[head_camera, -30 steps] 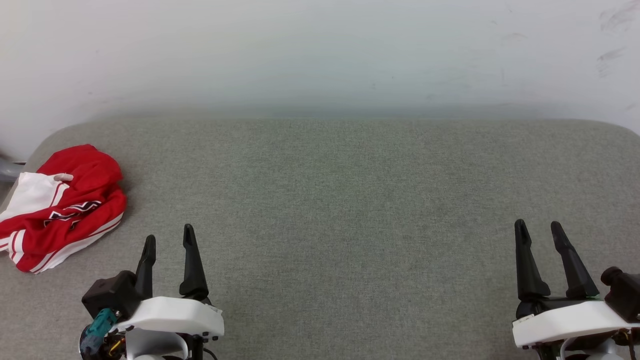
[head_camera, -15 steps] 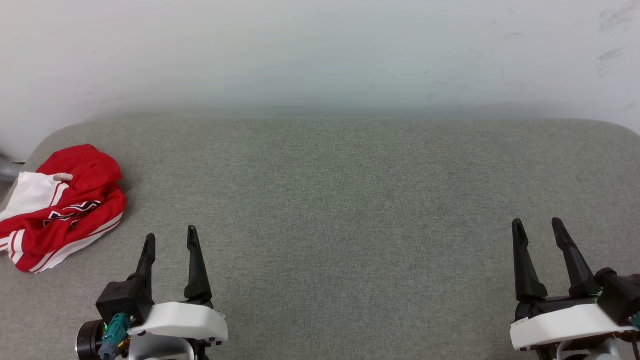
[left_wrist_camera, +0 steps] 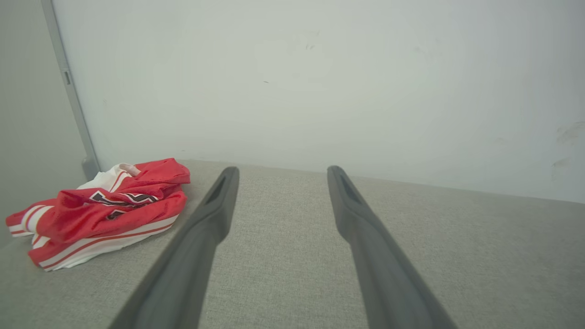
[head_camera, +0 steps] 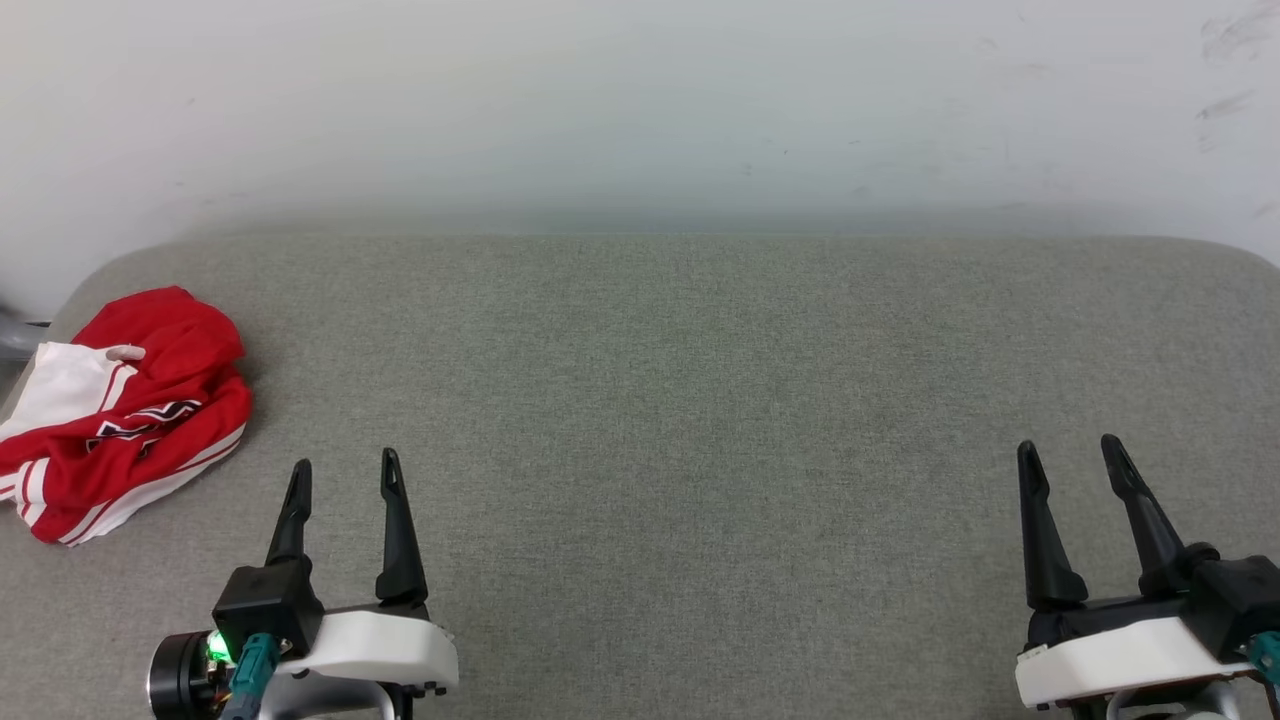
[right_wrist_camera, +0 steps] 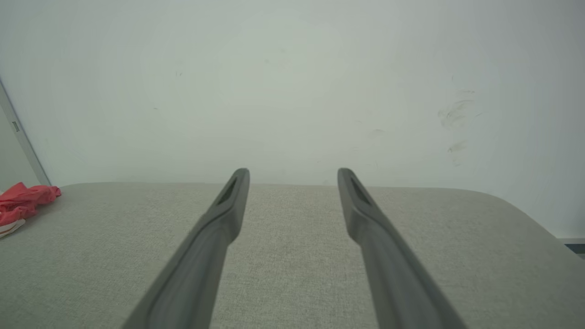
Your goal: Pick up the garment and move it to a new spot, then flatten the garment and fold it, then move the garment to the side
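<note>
Two grippers low at the near edge, left gripper and right gripper, fingers spread apart, nothing held. Ahead-left of the left gripper, near but not touching, garment crumpled at the left end of the grey cushion, heap's long axis roughly near-to-far; well apart from the right gripper. Calls for a leftward, slightly forward reach, likely by the nearer left arm.

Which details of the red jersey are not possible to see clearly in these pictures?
- Lettering on the red jersey: head and left wrist views, crumpled folds hide most of it.
- Jersey's left end: head view, cut by the picture edge.
- Right wrist view: jersey small, cut by the left edge.
- Pale bit on top: too small to identify.
</note>
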Available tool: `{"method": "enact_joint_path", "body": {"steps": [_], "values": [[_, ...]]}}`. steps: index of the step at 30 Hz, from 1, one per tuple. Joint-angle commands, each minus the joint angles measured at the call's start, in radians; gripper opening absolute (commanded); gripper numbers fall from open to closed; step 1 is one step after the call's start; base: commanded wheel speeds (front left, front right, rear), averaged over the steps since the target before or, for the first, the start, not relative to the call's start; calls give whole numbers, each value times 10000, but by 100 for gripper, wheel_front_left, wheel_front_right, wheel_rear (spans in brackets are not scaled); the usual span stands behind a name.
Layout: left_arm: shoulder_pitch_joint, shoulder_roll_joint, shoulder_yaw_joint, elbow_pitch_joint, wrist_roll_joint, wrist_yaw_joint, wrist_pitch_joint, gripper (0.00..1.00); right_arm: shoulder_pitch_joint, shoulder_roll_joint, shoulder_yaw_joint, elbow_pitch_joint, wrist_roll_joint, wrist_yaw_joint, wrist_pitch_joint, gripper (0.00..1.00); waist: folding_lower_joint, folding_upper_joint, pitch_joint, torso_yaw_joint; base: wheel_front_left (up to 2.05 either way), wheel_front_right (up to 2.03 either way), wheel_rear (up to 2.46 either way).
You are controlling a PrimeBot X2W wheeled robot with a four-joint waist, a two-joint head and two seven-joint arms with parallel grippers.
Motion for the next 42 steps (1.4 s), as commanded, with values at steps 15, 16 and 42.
{"method": "enact_joint_path", "body": {"steps": [15, 16, 42], "values": [[164, -21, 96, 156, 341, -424, -274, 100, 162, 18, 57, -28, -259, -5, -273, 100, 0, 0, 3, -1, 0, 0, 0], [154, -20, 103, 176, 294, -455, -274, 100, 163, 18, 46, -2, -200, -5, -273, 100, 0, 0, 2, 0, 0, 0, 0], [27, -22, 68, 580, -61, -605, -273, 100, 201, 18, 96, 207, 408, -5, -270, 100, 0, 0, -5, 37, 0, 0, 0]]}}
